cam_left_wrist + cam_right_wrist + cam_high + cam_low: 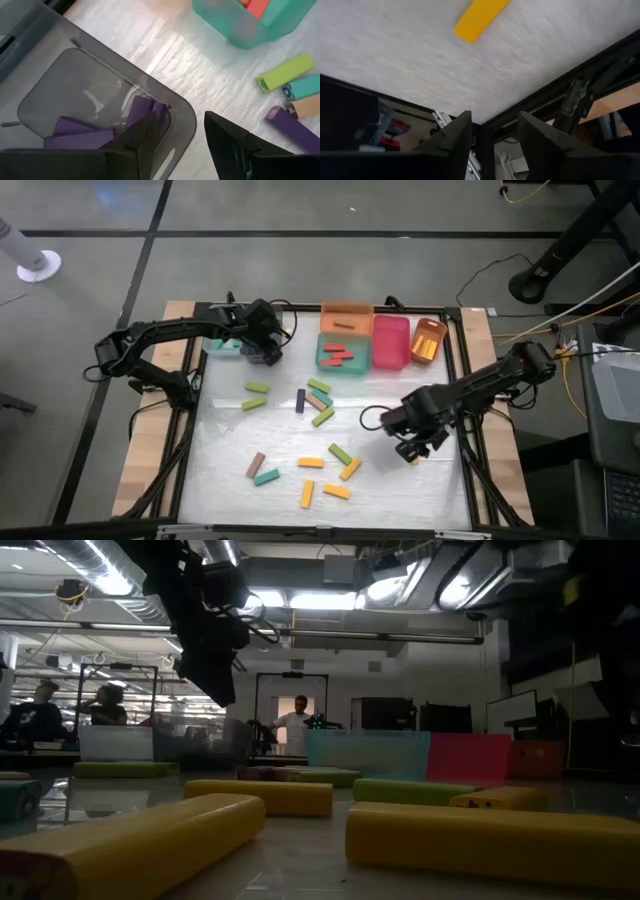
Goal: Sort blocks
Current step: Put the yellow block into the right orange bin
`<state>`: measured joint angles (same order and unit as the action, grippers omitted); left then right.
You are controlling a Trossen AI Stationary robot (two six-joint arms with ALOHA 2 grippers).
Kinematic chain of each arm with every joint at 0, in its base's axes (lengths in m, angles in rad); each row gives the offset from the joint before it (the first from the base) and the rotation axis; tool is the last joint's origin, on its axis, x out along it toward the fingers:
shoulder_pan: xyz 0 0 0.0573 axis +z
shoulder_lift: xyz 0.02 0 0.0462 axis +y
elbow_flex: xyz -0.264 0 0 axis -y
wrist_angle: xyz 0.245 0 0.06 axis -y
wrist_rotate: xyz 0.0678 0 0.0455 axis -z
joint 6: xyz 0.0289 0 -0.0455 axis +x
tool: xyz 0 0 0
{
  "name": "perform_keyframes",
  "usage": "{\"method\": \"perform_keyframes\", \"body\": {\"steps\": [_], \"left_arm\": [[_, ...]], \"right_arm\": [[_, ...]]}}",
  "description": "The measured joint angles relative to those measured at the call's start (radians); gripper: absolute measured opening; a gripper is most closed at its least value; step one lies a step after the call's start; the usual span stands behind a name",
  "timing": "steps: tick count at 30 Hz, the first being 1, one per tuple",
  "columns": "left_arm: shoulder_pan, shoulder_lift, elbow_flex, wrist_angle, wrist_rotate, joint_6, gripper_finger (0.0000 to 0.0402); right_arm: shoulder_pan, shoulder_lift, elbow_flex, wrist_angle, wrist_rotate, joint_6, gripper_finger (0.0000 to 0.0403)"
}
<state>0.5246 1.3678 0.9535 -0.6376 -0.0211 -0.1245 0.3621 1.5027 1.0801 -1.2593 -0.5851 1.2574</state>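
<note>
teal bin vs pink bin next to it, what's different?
Colour: the teal bin is blue-green, the pink bin is bright pink.
Contents: the teal bin holds several red blocks; the pink bin shows no blocks inside.
Position: in the high view the teal bin sits just below the orange bin, while the pink bin lies between the teal bin and a smaller orange bin.
Shared: both are open-topped rectangular bins at the table's far edge.
</note>
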Motion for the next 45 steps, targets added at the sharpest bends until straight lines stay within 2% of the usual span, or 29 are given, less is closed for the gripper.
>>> {"method": "perform_keyframes", "body": {"steps": [4,9,12,16,21,27,33,40,45], "left_arm": [[0.0,0.0,0.0,0.008,0.0,-0.007,0.015],[0.0,0.0,0.0,0.052,0.002,-0.028,0.015],[0.0,0.0,0.0,0.083,0.002,-0.051,0.015],[0.0,0.0,0.0,0.108,0.003,-0.057,0.015],[0.0,0.0,0.0,0.105,0.003,-0.058,0.015],[0.0,0.0,0.0,0.105,0.003,-0.058,0.015],[-0.001,0.0,0.0,0.104,0.003,-0.059,0.015],[-0.001,0.0,0.0,0.103,0.003,-0.059,0.015],[-0.001,0.0,0.0,0.103,0.003,-0.059,0.015]], "right_arm": [[0.047,-0.095,0.0,0.003,0.082,0.104,0.0159],[0.104,-0.215,0.0,0.003,0.325,0.351,0.0159],[0.147,-0.23,0.0,0.006,0.421,0.488,0.0159],[0.207,-0.209,0.0,0.032,0.466,0.609,0.0159],[0.275,-0.156,-0.039,0.153,0.532,0.726,0.0159],[0.326,-0.085,-0.132,0.276,0.541,0.81,0.0159],[0.334,-0.06,-0.217,0.44,0.584,0.833,0.0159],[0.332,-0.059,-0.304,0.477,0.59,0.861,0.0159],[0.332,-0.059,-0.368,0.653,0.602,0.86,0.0159]]}}
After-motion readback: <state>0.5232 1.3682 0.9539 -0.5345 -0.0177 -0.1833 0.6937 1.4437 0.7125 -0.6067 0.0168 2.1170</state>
